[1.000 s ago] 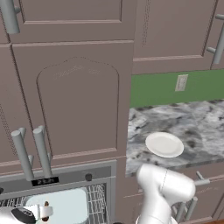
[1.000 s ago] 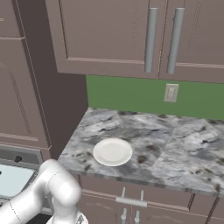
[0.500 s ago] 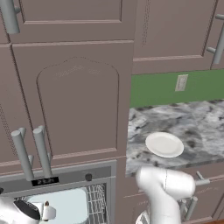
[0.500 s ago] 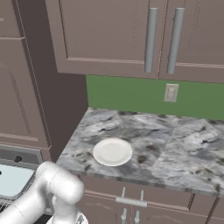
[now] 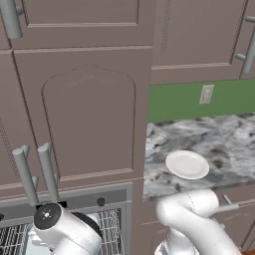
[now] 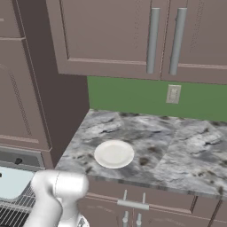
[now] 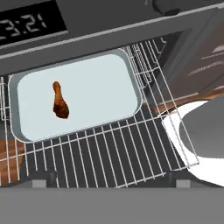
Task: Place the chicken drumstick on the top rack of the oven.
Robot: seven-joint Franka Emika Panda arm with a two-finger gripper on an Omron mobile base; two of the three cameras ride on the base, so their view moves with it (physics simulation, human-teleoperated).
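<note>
Hand view, left to right: one chicken drumstick [image 7: 60, 101] lying in the left half of one pale tray [image 7: 109, 74], which sits on the top rack [image 7: 113, 153] of the oven [image 7: 105, 30]. One white plate [image 5: 187, 164] is on the counter [image 5: 229, 144]. The rack's left edge is cut off. Can't tell whether the gripper is open or closed; nothing held.
</note>
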